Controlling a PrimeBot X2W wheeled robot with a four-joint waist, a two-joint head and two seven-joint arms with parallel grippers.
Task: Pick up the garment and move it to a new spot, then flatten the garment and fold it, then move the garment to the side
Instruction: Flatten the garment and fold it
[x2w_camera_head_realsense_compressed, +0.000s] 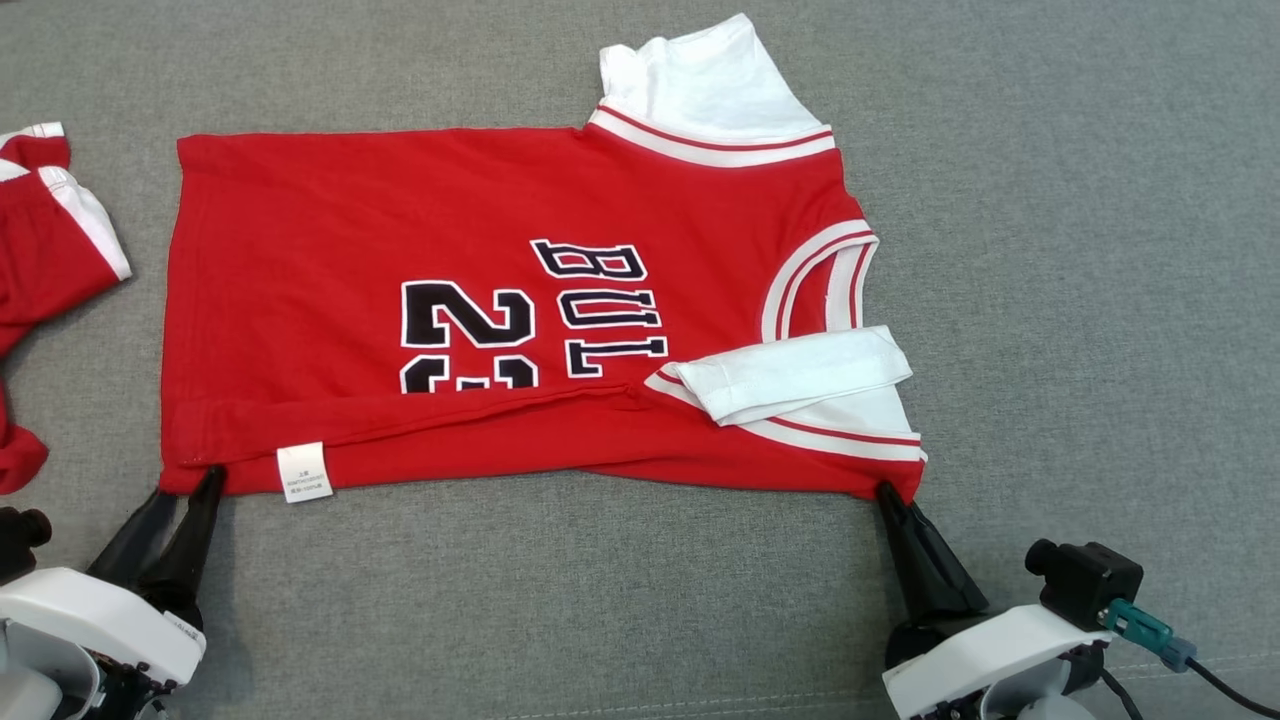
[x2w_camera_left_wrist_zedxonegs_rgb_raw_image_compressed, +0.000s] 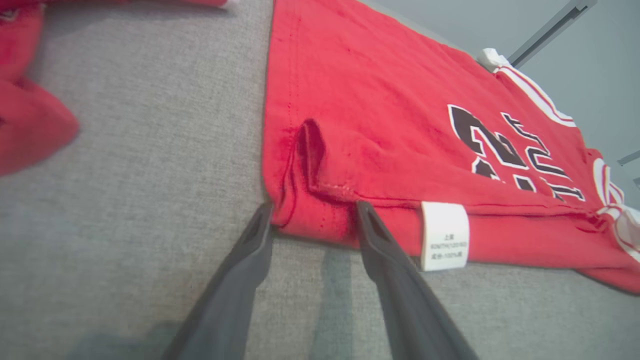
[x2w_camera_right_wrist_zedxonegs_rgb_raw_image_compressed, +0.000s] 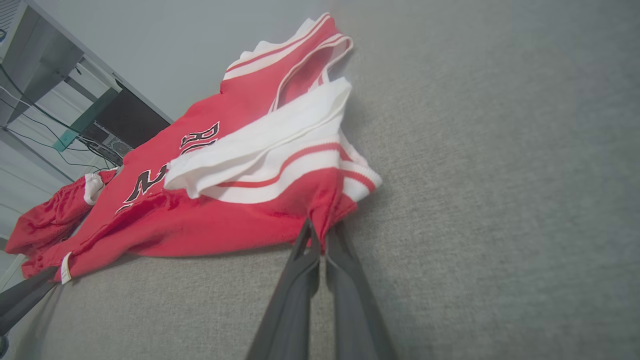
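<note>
The garment (x2w_camera_head_realsense_compressed: 400, 250), a red jersey with black lettering and white sleeves, lies spread on the grey cloth surface (x2w_camera_head_realsense_compressed: 1050, 300), its near long edge folded up over the front. My left gripper (x2w_camera_head_realsense_compressed: 190, 487) stands open at the near left corner, and in the left wrist view (x2w_camera_left_wrist_zedxonegs_rgb_raw_image_compressed: 313, 207) its fingertips straddle that corner of the garment (x2w_camera_left_wrist_zedxonegs_rgb_raw_image_compressed: 380, 100) at the hem. At the near right corner, below the folded white sleeve (x2w_camera_head_realsense_compressed: 800, 375), my right gripper (x2w_camera_head_realsense_compressed: 886, 492) is shut on the garment. The right wrist view has the gripper (x2w_camera_right_wrist_zedxonegs_rgb_raw_image_compressed: 320, 229) pinching red cloth of the garment (x2w_camera_right_wrist_zedxonegs_rgb_raw_image_compressed: 225, 220).
A second red and white piece of clothing (x2w_camera_head_realsense_compressed: 40, 250) lies bunched at the left edge, also seen in the left wrist view (x2w_camera_left_wrist_zedxonegs_rgb_raw_image_compressed: 30, 125). A white care label (x2w_camera_head_realsense_compressed: 304, 471) hangs from the garment's near edge. Desk legs and cables (x2w_camera_right_wrist_zedxonegs_rgb_raw_image_compressed: 60, 100) stand beyond the surface.
</note>
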